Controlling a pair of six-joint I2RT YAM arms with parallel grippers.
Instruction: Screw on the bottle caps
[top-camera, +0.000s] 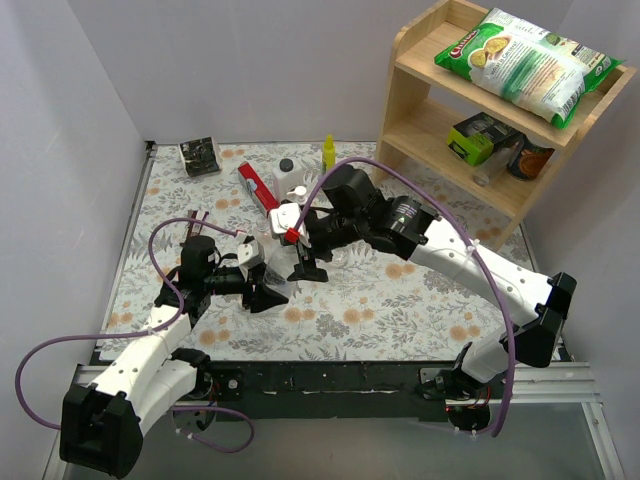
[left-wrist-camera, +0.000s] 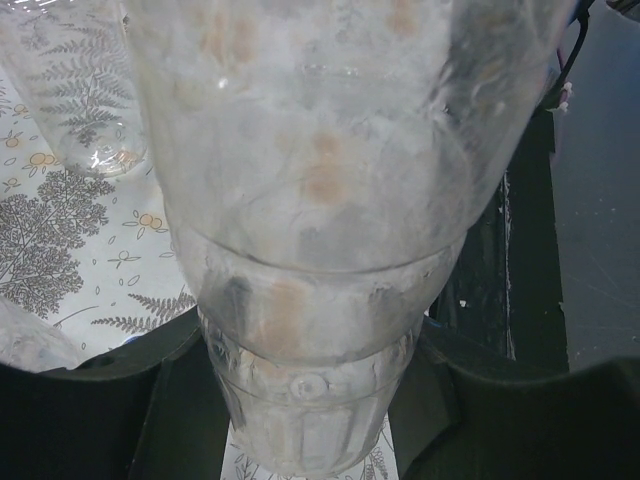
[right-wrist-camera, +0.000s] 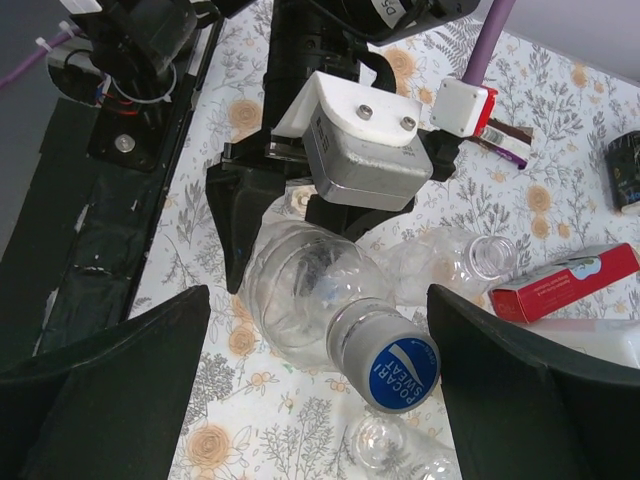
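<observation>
My left gripper clamps the bottle; my right gripper stands open over its blue cap. Closing off-centre could cross-thread the cap or twist the bottle loose.

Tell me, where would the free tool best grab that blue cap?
Likely by its round side wall, one finger each side, coming head-on at the printed top: the cap points at the open right tool, while the left tool holds the bottle.
</observation>
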